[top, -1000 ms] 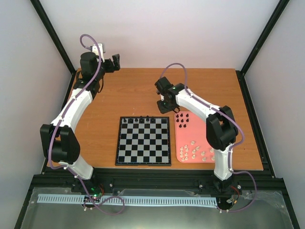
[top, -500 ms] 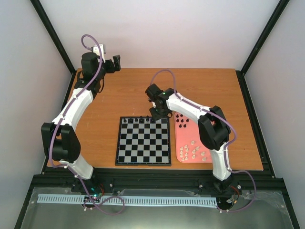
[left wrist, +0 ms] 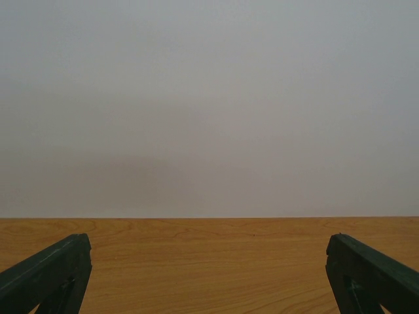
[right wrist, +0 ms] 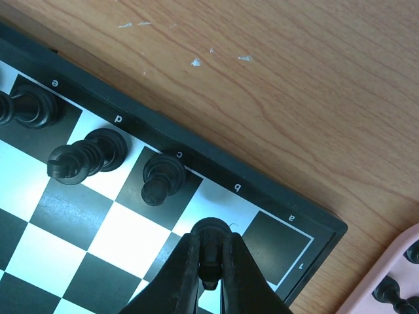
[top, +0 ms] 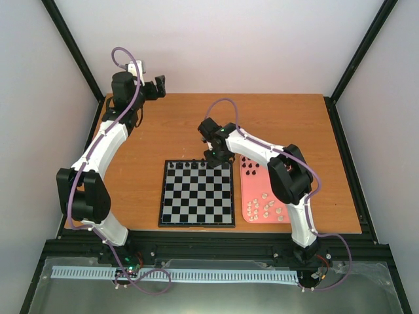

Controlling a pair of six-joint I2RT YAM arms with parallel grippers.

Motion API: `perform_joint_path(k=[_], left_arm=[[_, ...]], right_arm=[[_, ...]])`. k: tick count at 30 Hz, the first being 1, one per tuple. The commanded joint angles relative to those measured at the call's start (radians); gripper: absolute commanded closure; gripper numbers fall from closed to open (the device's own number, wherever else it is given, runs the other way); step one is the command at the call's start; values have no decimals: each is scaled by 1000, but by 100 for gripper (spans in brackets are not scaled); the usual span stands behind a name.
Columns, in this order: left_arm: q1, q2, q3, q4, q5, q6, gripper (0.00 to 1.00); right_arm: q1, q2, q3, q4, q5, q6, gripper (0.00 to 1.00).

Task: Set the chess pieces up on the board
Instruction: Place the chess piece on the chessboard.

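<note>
The right pincer [right wrist: 211,258] has come down lower over the black-and-silver checked chessboard [top: 196,193]. It is clamped tight on a tiny black chess figurine [right wrist: 211,229] over the b square, and placed black figurines [right wrist: 160,180] stand just left. Setting down seems next. Left pincer [left wrist: 209,275] gapes, empty.

White arm links [top: 108,141], black joints [top: 84,196], looping purple cables [top: 224,100], dark gripper fingers [left wrist: 46,275]

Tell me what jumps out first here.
The right tool grips a black piece over the board's far right corner, next to black pieces standing on the far row. White pieces crowd the near end of the pink tray right of the board; the left tool hangs open over the table's far left corner.
</note>
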Motion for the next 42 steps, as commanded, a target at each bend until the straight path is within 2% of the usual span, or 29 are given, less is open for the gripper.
perform_joint_path(k=[1, 42], left_arm=[[-4, 1, 52, 1, 10, 4, 0], [-5, 7, 53, 1, 6, 4, 0]], right_arm=[[12, 11, -5, 15, -6, 9, 93], [-19, 33, -55, 66, -22, 3, 93]])
